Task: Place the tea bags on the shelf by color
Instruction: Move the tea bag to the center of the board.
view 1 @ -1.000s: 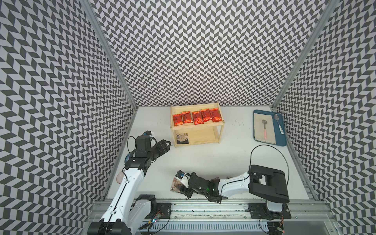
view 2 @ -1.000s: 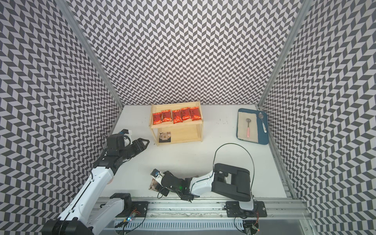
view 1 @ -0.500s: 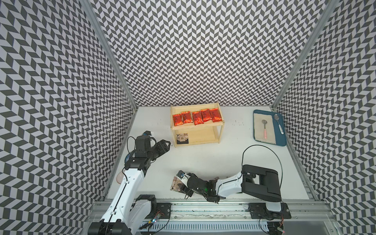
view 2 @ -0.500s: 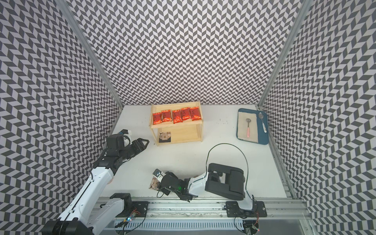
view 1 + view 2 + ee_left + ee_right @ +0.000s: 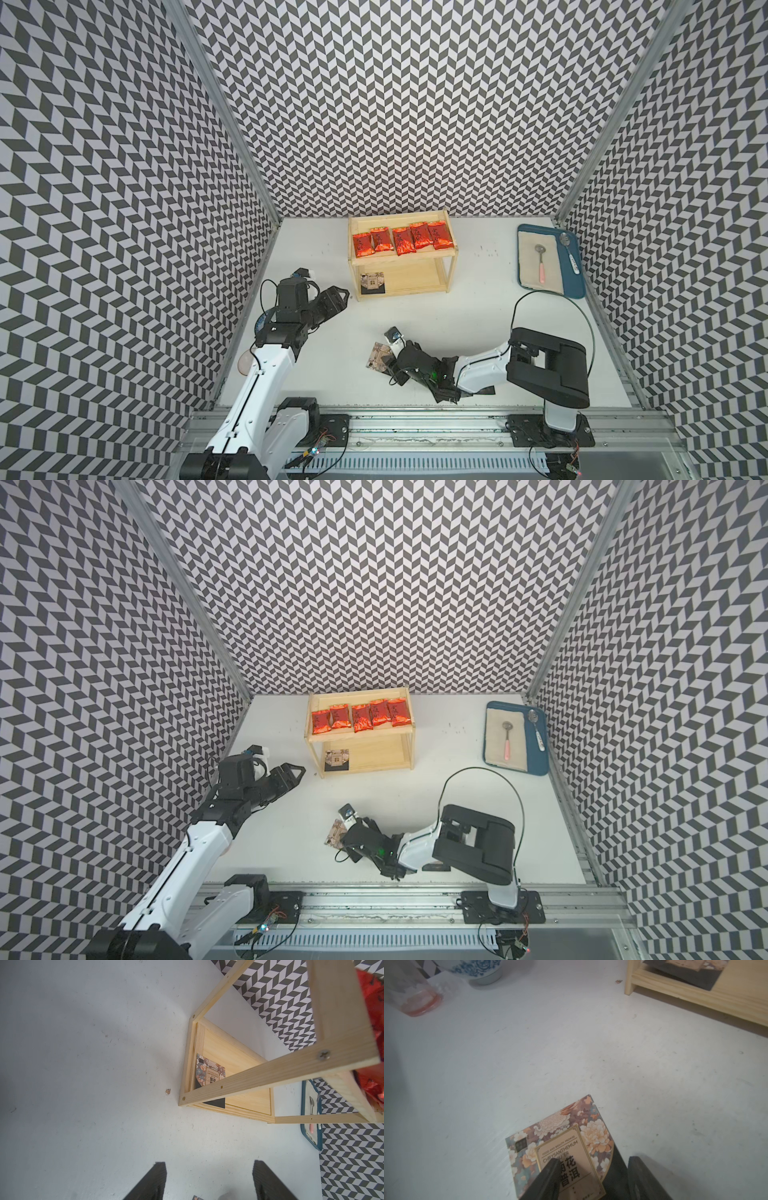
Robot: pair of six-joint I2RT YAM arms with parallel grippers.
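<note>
White tabletop [image 5: 478,324], front edge: right gripper [image 5: 592,1159] hangs low, jaws closed on a black floral tea bag [image 5: 564,1136], well apart from the shelf [image 5: 415,276]. The bag is gripped and moves along with the jaws.

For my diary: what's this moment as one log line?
left jaws open, empty | right jaws holding black packet | shelf: five red sachets top, one lower-tier packet

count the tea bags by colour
red bags: 5, all on the shelf top
black bags: 2 clearly seen, one on the lower board, one held in the right claw
total: 7; a dark flat thing under the right arm is too hidden to count
</note>
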